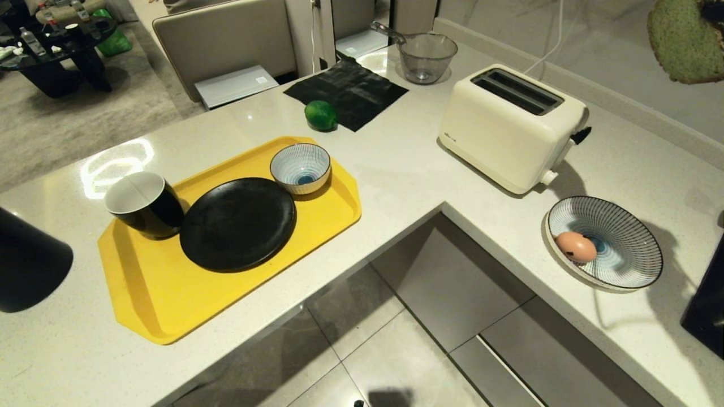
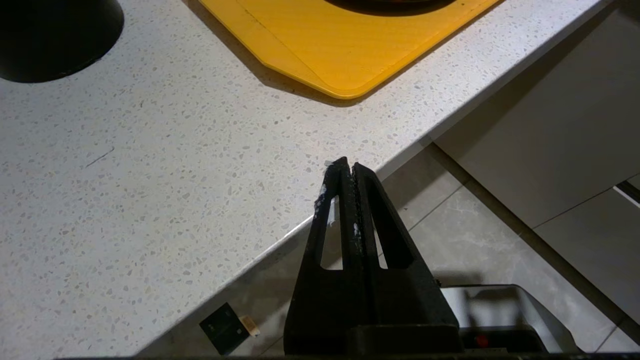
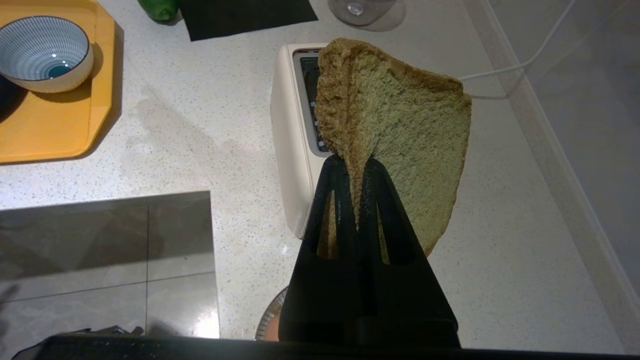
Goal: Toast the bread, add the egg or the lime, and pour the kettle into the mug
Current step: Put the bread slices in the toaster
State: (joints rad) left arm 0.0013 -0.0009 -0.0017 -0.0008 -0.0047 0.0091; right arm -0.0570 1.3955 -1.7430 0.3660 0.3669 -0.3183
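My right gripper (image 3: pixel 356 162) is shut on one corner of the bread (image 3: pixel 400 130), a pale green slice with a tan crust. It hangs in the air above the cream toaster (image 3: pixel 292 140). In the head view the bread (image 1: pixel 687 42) shows at the top right, beyond the toaster (image 1: pixel 512 127). The egg (image 1: pixel 576 247) lies in a striped dish (image 1: pixel 645 237) to the right. The lime (image 1: pixel 320 115) rests beside a black cloth. The mug (image 1: pixel 144 203) stands on the yellow tray (image 1: pixel 153 294), with the kettle (image 1: pixel 28 260) at the far left. My left gripper (image 2: pixel 348 167) is shut and empty over the counter's front edge.
The tray also carries a black plate (image 1: pixel 237 223) and a blue-striped bowl (image 1: pixel 300 168). A black cloth (image 1: pixel 346 90) and a clear glass jug (image 1: pixel 427 56) sit at the back. The L-shaped counter wraps round a floor gap, and a white cord runs behind the toaster.
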